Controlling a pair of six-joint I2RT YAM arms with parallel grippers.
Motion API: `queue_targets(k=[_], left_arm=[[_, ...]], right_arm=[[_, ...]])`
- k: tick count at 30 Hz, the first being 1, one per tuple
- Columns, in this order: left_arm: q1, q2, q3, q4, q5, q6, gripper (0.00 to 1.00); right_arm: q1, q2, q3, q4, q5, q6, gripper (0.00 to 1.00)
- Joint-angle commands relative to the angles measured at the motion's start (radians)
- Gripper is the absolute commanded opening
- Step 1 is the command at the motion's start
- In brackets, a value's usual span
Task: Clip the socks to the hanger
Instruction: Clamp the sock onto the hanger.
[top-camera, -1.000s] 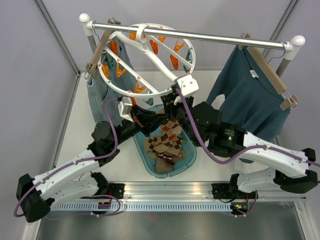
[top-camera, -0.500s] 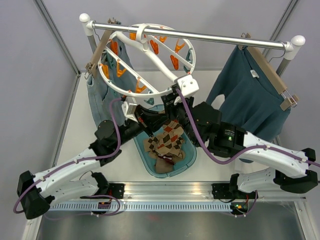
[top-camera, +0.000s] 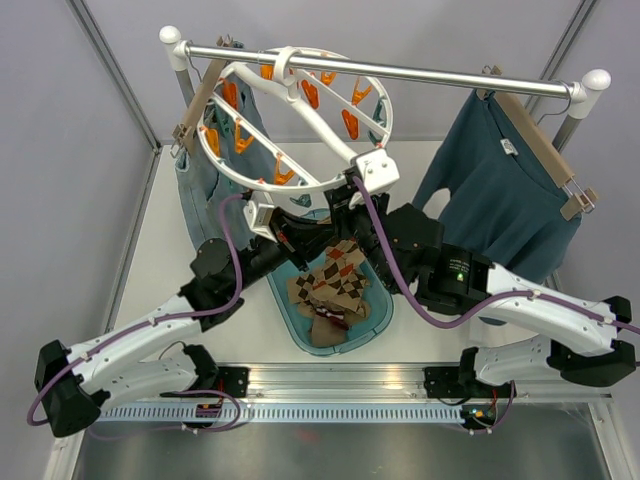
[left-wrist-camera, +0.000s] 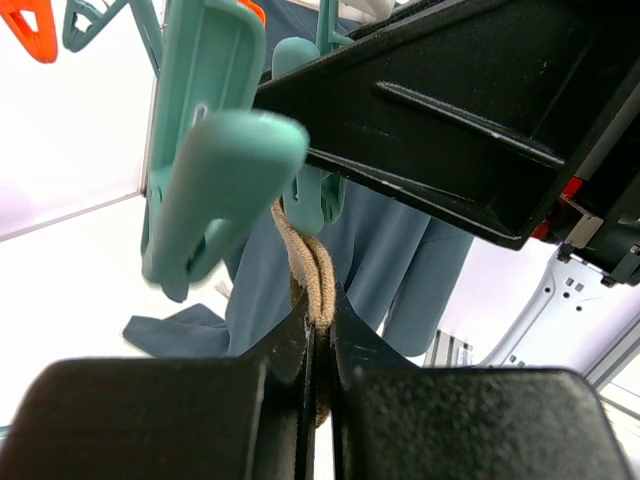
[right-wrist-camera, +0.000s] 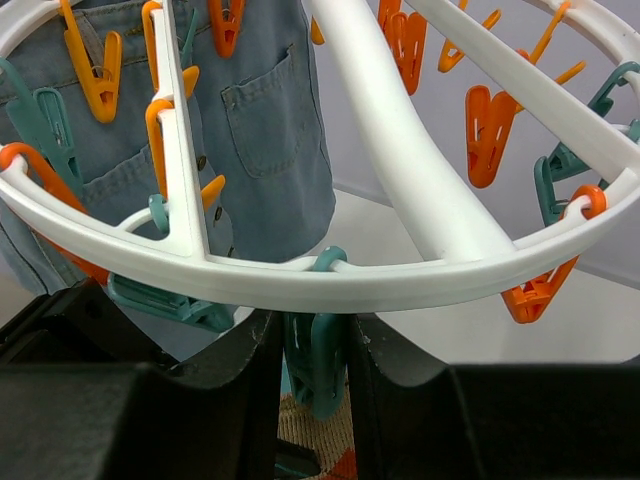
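The white ring hanger (top-camera: 300, 125) hangs from the rail, with orange and teal clothespins round it. My right gripper (top-camera: 342, 198) is at its near rim; in the right wrist view (right-wrist-camera: 315, 345) its jaws squeeze a teal clothespin (right-wrist-camera: 320, 365) under the ring (right-wrist-camera: 400, 270). My left gripper (top-camera: 295, 238) is just below it, shut on the tan edge of a sock (left-wrist-camera: 312, 265) that reaches up to that teal clothespin (left-wrist-camera: 312, 195). More argyle socks (top-camera: 335, 285) lie in the basket. Part of a sock (right-wrist-camera: 325, 440) shows below the pin.
A teal basket (top-camera: 287, 318) sits on the table between the arms. Blue-grey jeans (top-camera: 198, 190) hang on a wooden hanger at the left of the metal rail (top-camera: 430, 74). Teal trousers hang at the right. A second teal pin (left-wrist-camera: 215, 170) is close beside my left gripper.
My left gripper is still just under the pin held by my right gripper. The right arm has barely moved.
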Motion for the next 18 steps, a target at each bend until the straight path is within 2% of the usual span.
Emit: queue_targets(k=[1,18], left_arm=[[-0.007,0.003,0.053,0.04,-0.014,0.033,0.02],[-0.013,0.003,0.078,0.034,-0.019,0.047,0.02]], right_arm=[[0.008,-0.002,0.005,-0.008,0.027,-0.008,0.01],[0.008,0.001,-0.003,-0.012,0.05,-0.011,0.0]])
